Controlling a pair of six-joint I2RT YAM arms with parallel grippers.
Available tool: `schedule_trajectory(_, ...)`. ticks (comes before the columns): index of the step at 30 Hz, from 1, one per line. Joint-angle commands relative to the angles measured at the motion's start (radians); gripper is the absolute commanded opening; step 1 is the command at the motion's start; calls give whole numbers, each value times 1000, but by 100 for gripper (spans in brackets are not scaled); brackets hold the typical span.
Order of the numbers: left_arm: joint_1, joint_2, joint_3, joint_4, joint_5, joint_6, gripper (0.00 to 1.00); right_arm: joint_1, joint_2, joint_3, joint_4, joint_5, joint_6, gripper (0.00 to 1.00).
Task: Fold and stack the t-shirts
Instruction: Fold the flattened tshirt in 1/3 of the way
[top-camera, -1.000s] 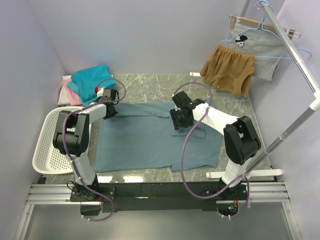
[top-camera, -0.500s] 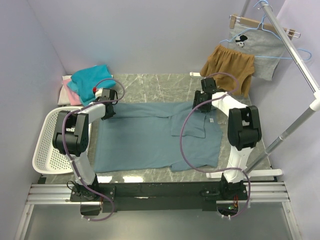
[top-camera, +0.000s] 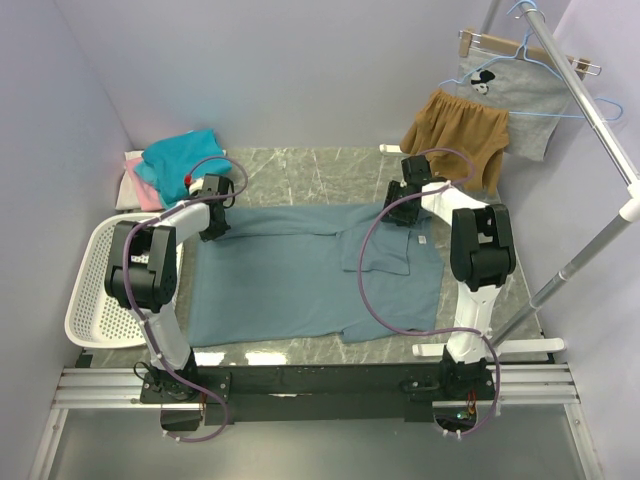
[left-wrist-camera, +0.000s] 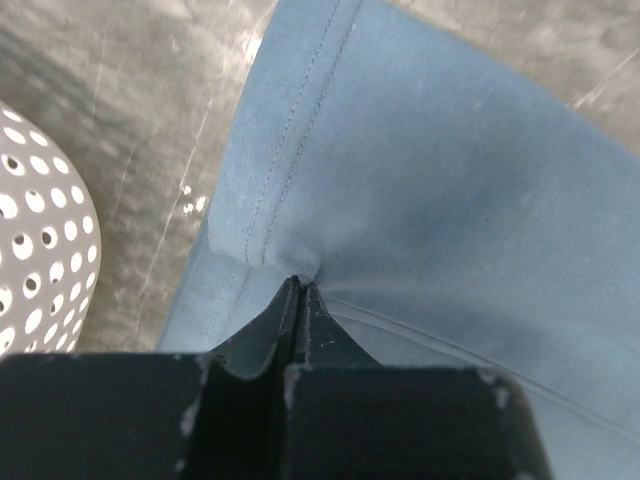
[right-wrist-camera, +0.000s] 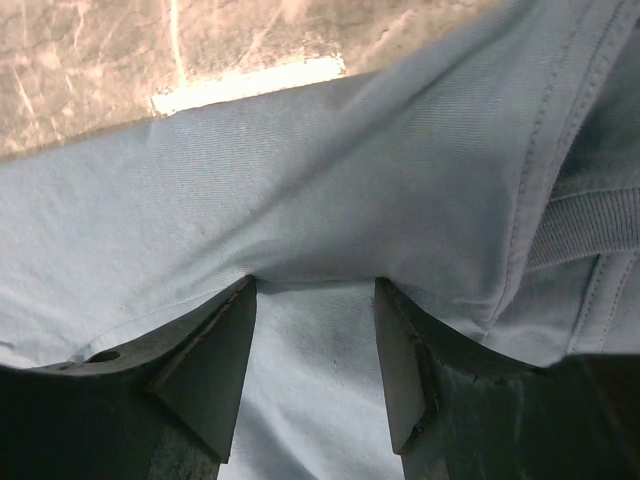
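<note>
Nearest the arm bases, a large grey-blue t-shirt (top-camera: 310, 270) lies spread flat on a marbled table (top-camera: 300, 165), covering most of its middle. The shirt lies sideways, with the stitched hem at its left and the ribbed neckband toward its right. One flap, probably a sleeve, is turned in over its right half.

Just off the shirt's left edge sits a white perforated basket (top-camera: 90, 290), likely there to take finished clothes.

Both arms reach to the shirt's far edge. At the shirt's far-left corner the left gripper (left-wrist-camera: 298, 290) is clenched on the hem. The left wrist view shows its fingers pressed together, with a small pucker of cloth rising at their tips. At the shirt's far-right edge, near the neckband, the right gripper (right-wrist-camera: 315, 285) rests on the cloth with its fingers spread apart. Fabric lies across the gap, but nothing is pinched yet.

The far edge is already folded in toward the near one, and the left gripper is probably about to let go of it — a judgement, not something seen.

Beyond the shirt's far-left corner lies a loose pile: a teal t-shirt (top-camera: 185, 155) over a pink t-shirt (top-camera: 140, 190). Beyond its far-right corner, mustard-brown shorts (top-camera: 455, 135) and a grey printed garment (top-camera: 515, 95) hang from a rail (top-camera: 590, 110) — neither belongs to the folding.
</note>
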Motion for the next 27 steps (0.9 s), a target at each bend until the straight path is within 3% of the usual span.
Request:
schedule_trajectory(1,7,-18,-21,-48,19,-39,2,-17,-9,16,-47,86,24,59)
schedule_trajectory(8,11,-29,-52,-36,-2,-43,3,-34,-21,-7,-39,98,17,59)
schedule_trajectory(11,11,-47,-22,-17,-37,-39,8,-32,-39,-7,-26,69,11,59)
schedule_trajectory(13,14,-69,-9,-22,-83,-47,18,-34,-41,1,-30,92,3,59)
schedule_trajectory(14,17,-75,8,-26,-92,-52,27,-34,-38,16,-39,92,0,59)
schedule_trajectory(15,24,-78,16,-31,-99,-52,45,-35,-35,19,-54,92,-3,59)
schedule_trajectory(18,32,-119,31,-36,-99,-56,65,-39,-83,-23,5,63,-20,59)
schedule_trajectory(23,32,-256,-65,107,73,-38,74,-39,-189,-96,85,-12,-29,60)
schedule_trajectory(24,32,-277,-74,157,93,-35,80,-40,-215,-99,96,-9,-31,60)
schedule_trajectory(27,32,-240,-47,184,188,-12,81,-39,-214,-77,94,-1,-29,61)
